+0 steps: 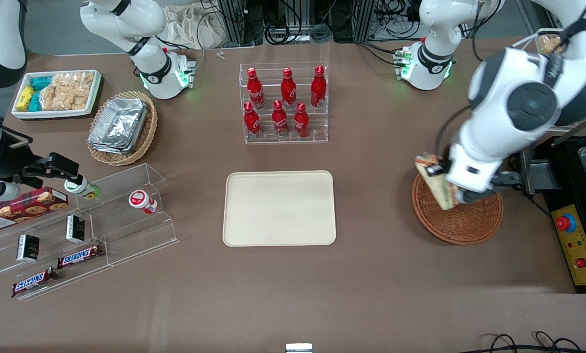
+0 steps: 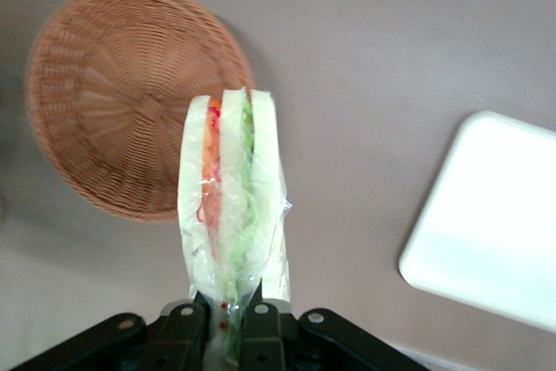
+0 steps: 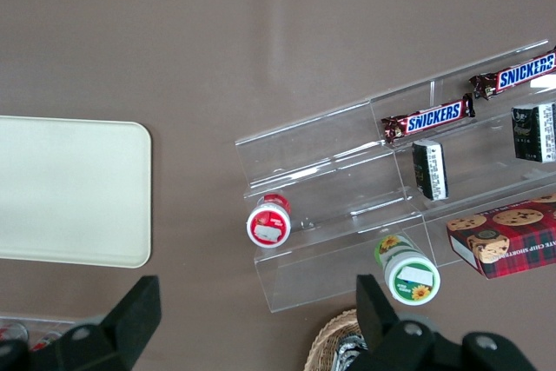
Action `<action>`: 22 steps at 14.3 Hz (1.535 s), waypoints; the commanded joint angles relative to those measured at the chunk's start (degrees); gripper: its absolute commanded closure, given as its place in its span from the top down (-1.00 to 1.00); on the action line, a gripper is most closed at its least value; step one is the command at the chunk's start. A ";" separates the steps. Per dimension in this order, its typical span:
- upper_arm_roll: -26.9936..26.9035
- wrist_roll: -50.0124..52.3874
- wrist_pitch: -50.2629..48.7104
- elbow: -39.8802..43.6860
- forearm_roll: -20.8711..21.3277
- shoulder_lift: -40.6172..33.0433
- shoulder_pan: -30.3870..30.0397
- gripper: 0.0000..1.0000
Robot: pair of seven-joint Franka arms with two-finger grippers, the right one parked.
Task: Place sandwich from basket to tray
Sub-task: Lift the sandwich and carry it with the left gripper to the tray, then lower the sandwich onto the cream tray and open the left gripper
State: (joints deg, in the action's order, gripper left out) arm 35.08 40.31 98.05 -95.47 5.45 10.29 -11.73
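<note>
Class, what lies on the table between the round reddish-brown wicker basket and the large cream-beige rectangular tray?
Only bare brown tabletop, as the front view shows. The gripper holds the wrapped sandwich above the basket, not yet over the tray.

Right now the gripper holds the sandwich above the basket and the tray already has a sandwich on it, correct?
Not quite. The gripper does hold the sandwich above the basket, but the tray is bare; the front view shows nothing on it.
</note>
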 commanded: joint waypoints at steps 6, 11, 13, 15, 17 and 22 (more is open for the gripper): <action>2.71 1.34 0.37 8.54 7.70 13.69 19.87 -1.00; 2.63 7.33 10.39 7.75 13.61 21.61 26.05 -1.00; 2.63 7.33 12.42 7.58 14.32 23.81 26.14 -1.00; 2.54 7.50 14.17 7.67 16.24 25.48 26.14 -1.00; 2.36 7.50 16.81 7.67 17.22 26.89 26.14 -1.00; 0.09 7.33 23.14 7.75 17.49 30.75 26.14 -1.00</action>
State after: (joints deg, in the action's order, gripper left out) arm 36.25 47.05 119.91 -89.65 21.41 38.55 13.91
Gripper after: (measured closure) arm 0.859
